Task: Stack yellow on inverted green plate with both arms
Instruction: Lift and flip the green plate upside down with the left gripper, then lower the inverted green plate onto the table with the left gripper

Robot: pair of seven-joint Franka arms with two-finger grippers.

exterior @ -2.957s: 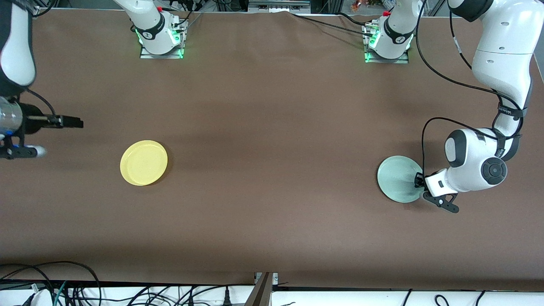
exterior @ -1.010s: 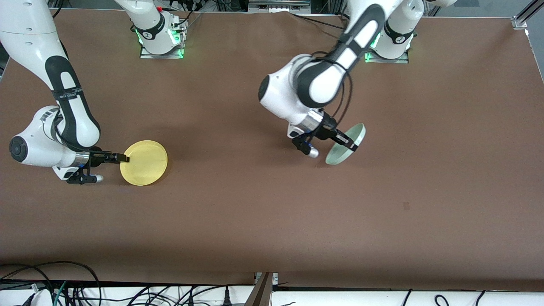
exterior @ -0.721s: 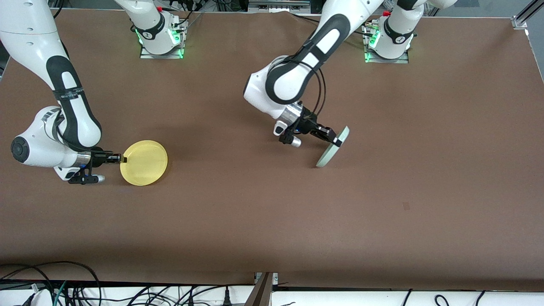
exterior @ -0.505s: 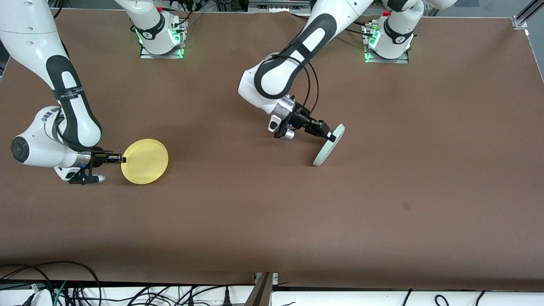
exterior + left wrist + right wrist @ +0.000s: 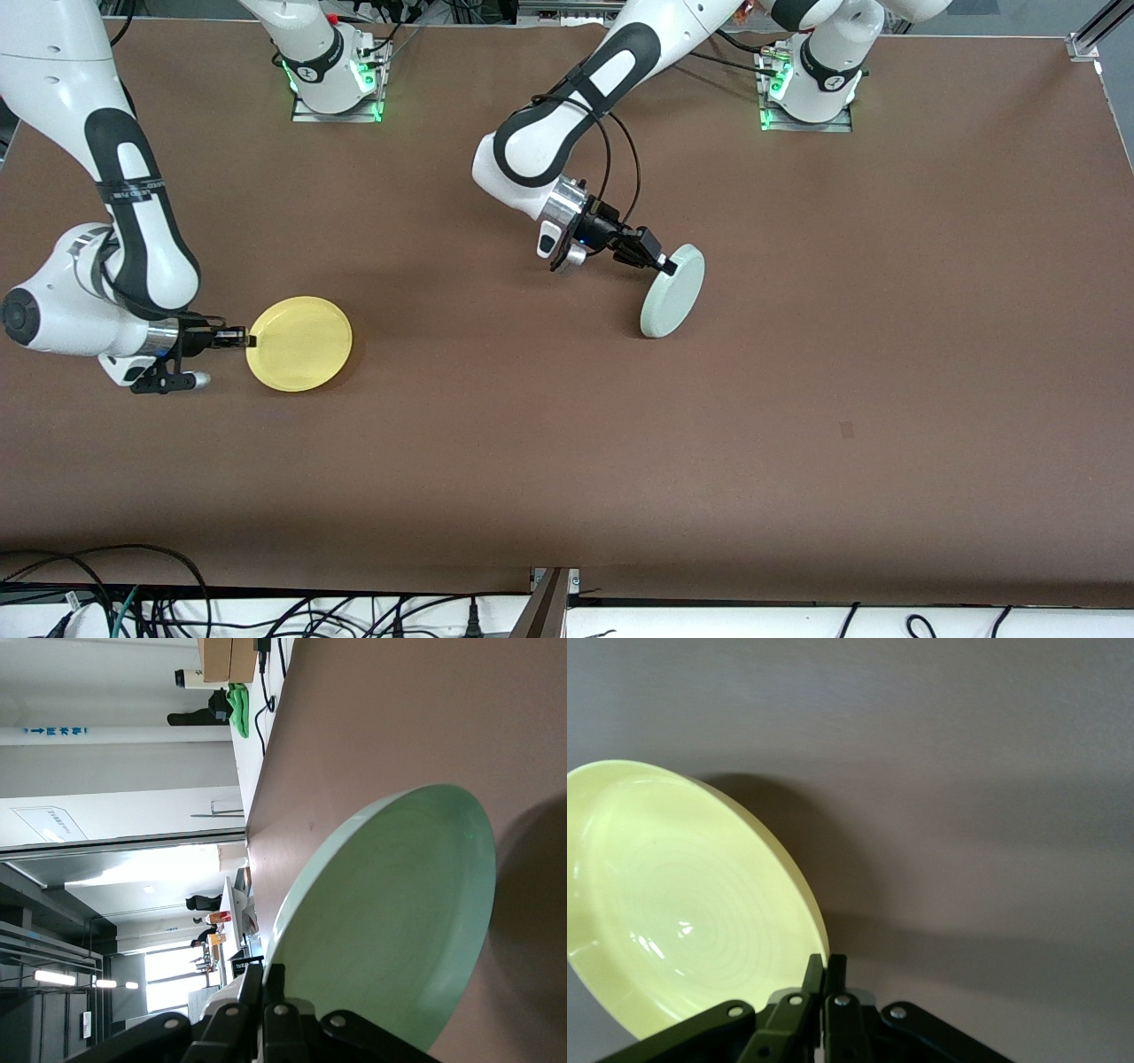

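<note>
The yellow plate (image 5: 301, 344) lies rim up toward the right arm's end of the table. My right gripper (image 5: 244, 338) is shut on its rim at the edge toward that end. In the right wrist view the yellow plate (image 5: 682, 904) shows its hollow face, with a shadow beneath its gripped edge at the right gripper (image 5: 825, 962). The pale green plate (image 5: 675, 291) hangs steeply tilted over the middle of the table, its flat underside turned partly upward. My left gripper (image 5: 664, 263) is shut on its upper rim. The left wrist view shows the green plate (image 5: 390, 930) pinched in the left gripper (image 5: 270, 971).
Both arm bases (image 5: 335, 84) (image 5: 808, 89) stand along the table edge farthest from the front camera. Cables (image 5: 133, 598) run past the nearest table edge. A small dark mark (image 5: 847, 430) sits on the brown table (image 5: 567, 443) toward the left arm's end.
My left gripper has carried the green plate toward the right arm's end and rolled it from hollow face up to underside up. My right gripper closed on the yellow rim and nudged the plate slightly.
</note>
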